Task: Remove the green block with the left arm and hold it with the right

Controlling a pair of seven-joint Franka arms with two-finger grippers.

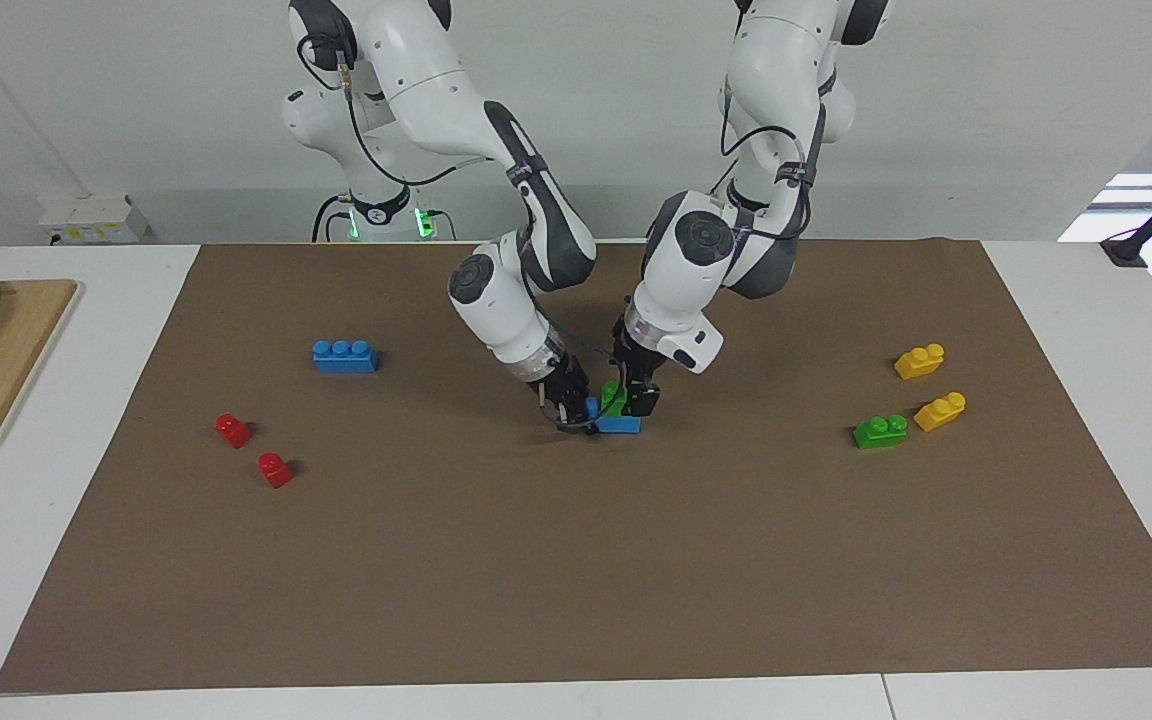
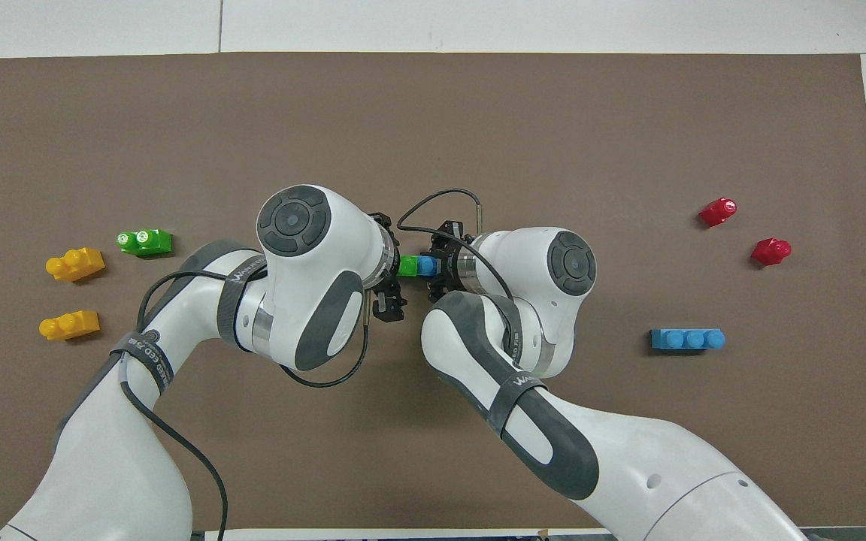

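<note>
Overhead view showed both arms meeting at the middle of the brown mat [image 2: 478, 113], well away from every edge of the bench. The green block [image 1: 613, 397] sat on top of a blue brick [image 1: 619, 424] there, with its studs pointing up. In that view, the long side of the stack ran from one arm's end of the bench toward the other arm's end.

The left gripper [image 1: 636, 398] was just above the green block, its jaws open. The right gripper [image 1: 576, 412] was low at the blue brick, at the end toward the right arm, and its jaws seemed to be pinching that brick.

Another green block [image 2: 145, 241] lay near the left arm's end of the bench, beside two yellow bricks [image 2: 74, 264]. A second blue brick [image 2: 687, 339] and two red bricks [image 2: 718, 211] lay toward the right arm's end.
</note>
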